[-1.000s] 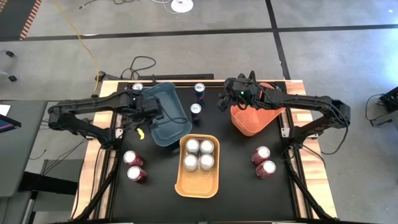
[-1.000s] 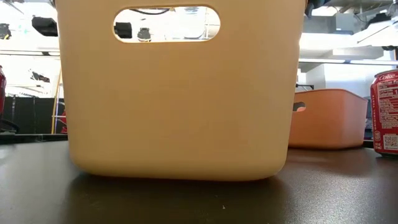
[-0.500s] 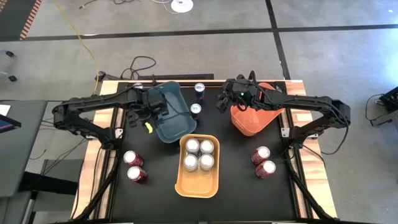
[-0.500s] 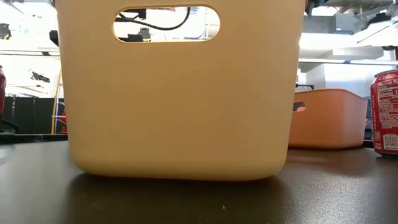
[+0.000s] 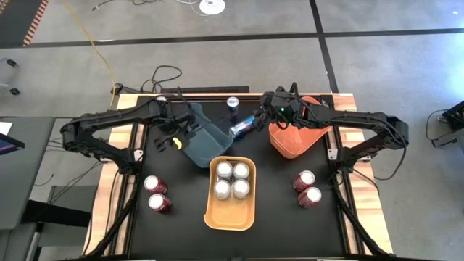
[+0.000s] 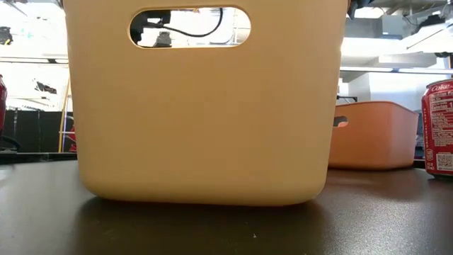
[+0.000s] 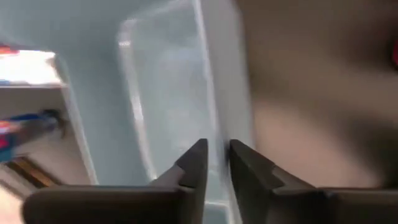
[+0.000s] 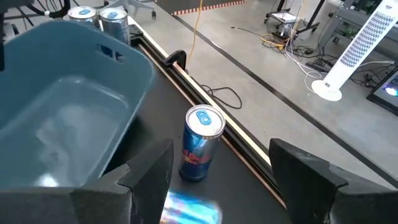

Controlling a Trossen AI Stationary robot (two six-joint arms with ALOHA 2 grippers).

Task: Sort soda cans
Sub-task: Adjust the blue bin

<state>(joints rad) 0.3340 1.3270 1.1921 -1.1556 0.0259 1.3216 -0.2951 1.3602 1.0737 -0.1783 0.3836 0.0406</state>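
Yellow-orange bin holds four silver cans.

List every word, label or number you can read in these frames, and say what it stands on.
Nothing reads outright.
Red can: white script logo cut off by the frame edge, plus fine print, too small to read.
Dark blue can: red marking, too blurred to read.
Teal bin, yellow-orange bin, orange bin: no text.

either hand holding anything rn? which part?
Left hand pinches the teal bin by its rim wall, one finger on each side. Right hand is open and holds nothing; a blue can stands ahead of it.
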